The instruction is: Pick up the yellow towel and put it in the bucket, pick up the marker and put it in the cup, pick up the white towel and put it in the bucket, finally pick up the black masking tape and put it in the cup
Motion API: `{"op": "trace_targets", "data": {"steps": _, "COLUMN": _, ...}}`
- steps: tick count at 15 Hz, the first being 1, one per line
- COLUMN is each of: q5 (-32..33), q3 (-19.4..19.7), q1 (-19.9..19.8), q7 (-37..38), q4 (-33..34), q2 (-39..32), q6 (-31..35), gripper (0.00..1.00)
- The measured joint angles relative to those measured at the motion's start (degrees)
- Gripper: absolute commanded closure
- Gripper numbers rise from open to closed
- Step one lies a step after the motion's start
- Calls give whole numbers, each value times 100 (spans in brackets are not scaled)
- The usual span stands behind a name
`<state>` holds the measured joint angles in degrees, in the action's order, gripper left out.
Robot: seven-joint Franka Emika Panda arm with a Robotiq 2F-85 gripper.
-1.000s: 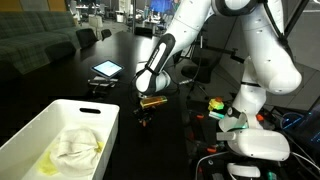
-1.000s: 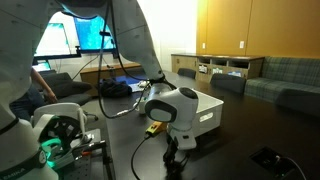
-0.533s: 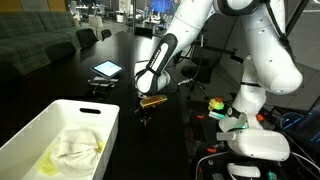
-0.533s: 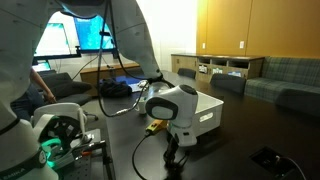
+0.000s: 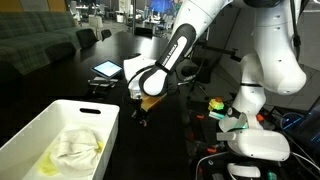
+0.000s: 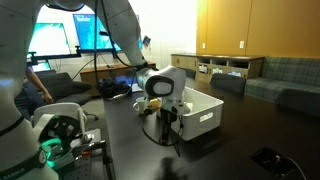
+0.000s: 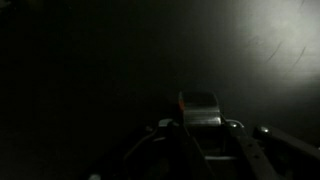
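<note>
One roll, probably the black masking tape, sits lower centre between the jaws of the gripper; clamped or not, I cannot tell

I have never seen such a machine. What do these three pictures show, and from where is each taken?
You see one white robot arm with a gripper at its end. Two pictures come from cameras outside the robot; the dark third comes from a camera on its wrist. On the black table are a tablet and a white bin holding a white towel and a yellow towel. In the wrist view a dark roll sits between the gripper's fingers; whether it is gripped, I cannot tell.
</note>
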<state>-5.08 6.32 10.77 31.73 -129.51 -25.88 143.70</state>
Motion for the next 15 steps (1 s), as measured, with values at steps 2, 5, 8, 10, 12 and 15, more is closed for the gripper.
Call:
{"op": "trace_targets", "data": {"steps": 2, "q5": 495, "q3": -67, "q1": 378, "q7": 155, "q4": 22, "q2": 199, "q6": -279, "gripper": 82}}
{"op": "trace_targets", "data": {"steps": 5, "q5": 1158, "q3": -316, "q1": 824, "q7": 297, "q4": 77, "q2": 422, "q6": -567, "gripper": 82}}
{"op": "trace_targets", "data": {"steps": 8, "q5": 1743, "q3": -638, "q1": 1134, "q7": 319, "q4": 168, "q2": 543, "q6": -703, "gripper": 82}}
{"op": "trace_targets", "data": {"steps": 10, "q5": 2118, "q3": -849, "q1": 1312, "q7": 317, "q4": 287, "q2": 561, "q6": -752, "gripper": 81}}
{"op": "trace_targets", "data": {"steps": 12, "q5": 2491, "q3": -1032, "q1": 1493, "q7": 312, "q4": 443, "q2": 558, "q6": -787, "gripper": 81}}
{"op": "trace_targets", "data": {"steps": 15, "q5": 2950, "q3": -1292, "q1": 1730, "q7": 199, "q4": 771, "q2": 506, "q6": -855, "gripper": 81}}
